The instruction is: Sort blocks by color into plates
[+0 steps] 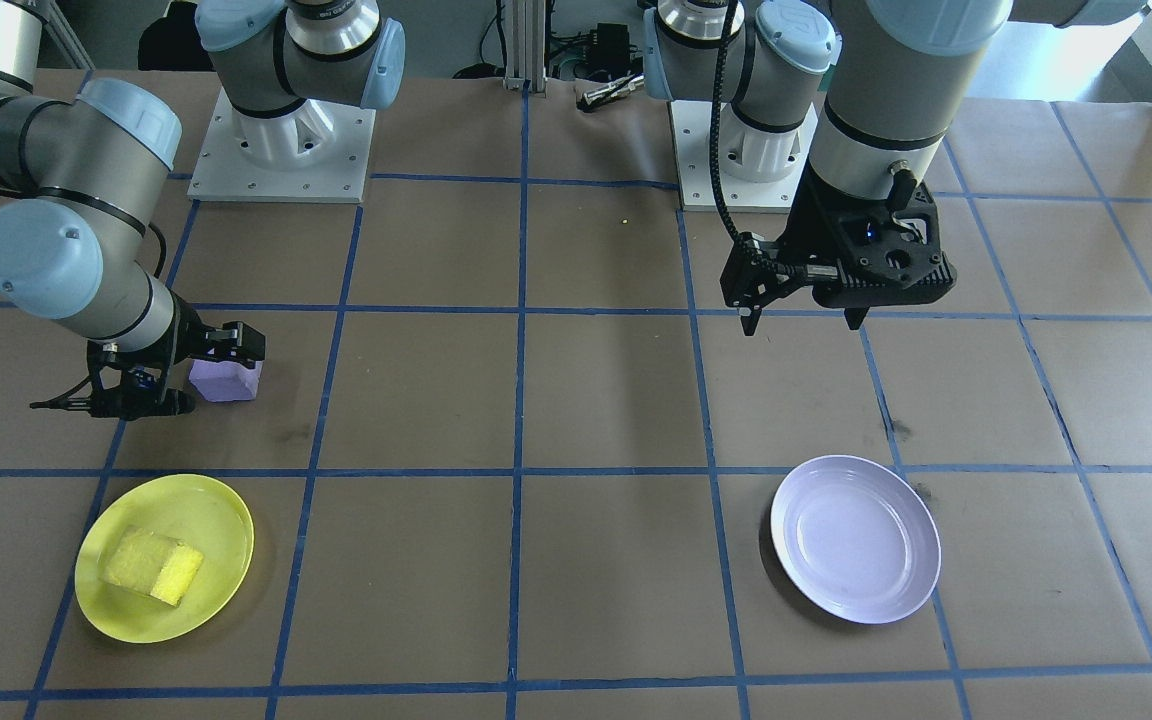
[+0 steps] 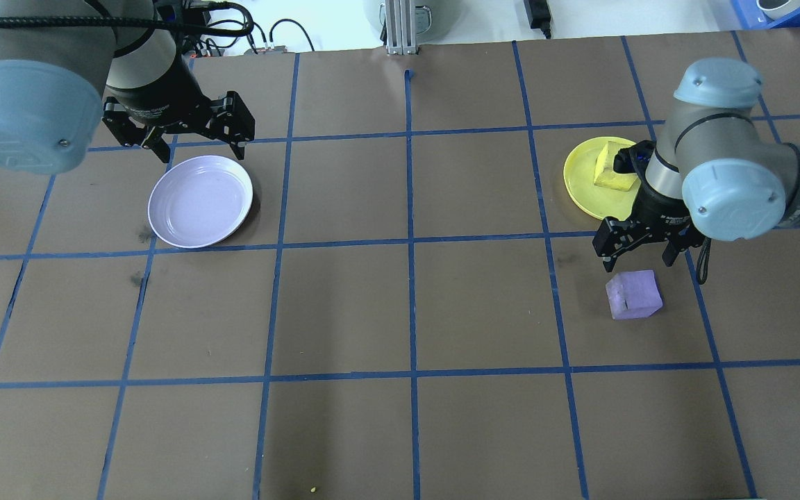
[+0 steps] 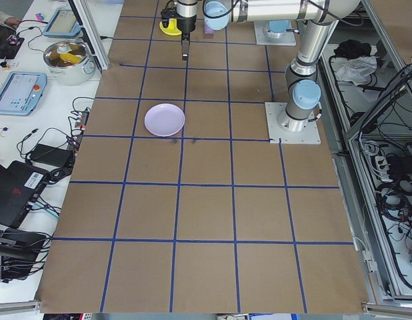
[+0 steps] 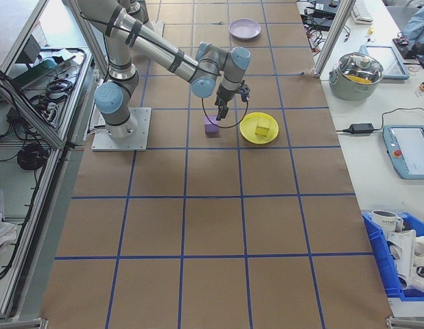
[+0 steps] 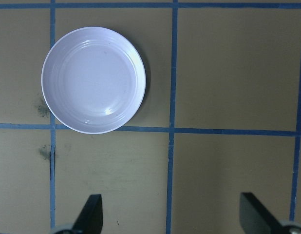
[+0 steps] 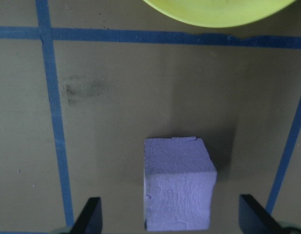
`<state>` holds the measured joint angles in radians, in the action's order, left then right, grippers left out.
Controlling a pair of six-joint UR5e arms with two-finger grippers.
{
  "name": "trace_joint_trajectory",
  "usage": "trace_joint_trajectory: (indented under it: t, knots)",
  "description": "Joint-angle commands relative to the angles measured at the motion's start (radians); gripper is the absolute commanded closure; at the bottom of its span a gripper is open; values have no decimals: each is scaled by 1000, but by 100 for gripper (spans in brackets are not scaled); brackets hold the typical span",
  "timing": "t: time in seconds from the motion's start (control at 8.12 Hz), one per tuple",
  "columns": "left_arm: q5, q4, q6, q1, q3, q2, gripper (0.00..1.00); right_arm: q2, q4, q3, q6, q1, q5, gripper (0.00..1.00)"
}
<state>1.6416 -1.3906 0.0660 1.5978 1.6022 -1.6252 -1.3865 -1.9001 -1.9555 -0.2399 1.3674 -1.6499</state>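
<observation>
Brown-paper table [image 2: 344,312] w/ blue tape grid. Lavender plate [image 2: 200,201] upper left of overhead view, glossy, bare – left gripper [image 2: 197,147] above its far rim, jaws released. Yellow plate [image 2: 584,187] upper right holds yellow block [image 2: 612,173]. Purple block [image 2: 633,294], rough, on table just beside right gripper [image 2: 639,260] – jaws released.

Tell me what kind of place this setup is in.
Most likely a robotics lab or test cell. Two arms are bolted to a paper-covered table marked off in a blue tape grid, and side benches hold teach pendants, cables and a power adapter.
</observation>
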Motion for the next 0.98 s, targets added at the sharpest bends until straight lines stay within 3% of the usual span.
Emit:
trace_joint_trajectory:
  t: [0.0, 0.12, 0.25, 0.37, 0.62, 0.74, 0.86]
  knots:
    - [-2, 4, 0, -18, 1, 2, 0, -2, -86, -85, -18, -5, -42, 0]
    - [-2, 4, 0, -19, 1, 2, 0, 18, -86, -88, -16, -5, -44, 0]
    - [-3, 4, 0, -21, 1, 2, 0, 32, -86, -91, -12, -5, -41, 9]
    - [-3, 4, 0, -19, 1, 1, 0, 35, -85, -94, -12, -5, -42, 27]
    - [-3, 4, 0, -19, 1, 1, 0, 47, -74, -103, -18, -2, -47, 45]
    - [-3, 4, 0, -19, 1, 1, 0, 41, -70, -94, -13, -2, -63, 49]
    - [-5, 4, 0, -19, 1, 1, 0, 25, -25, -63, -6, 1, -53, 47]
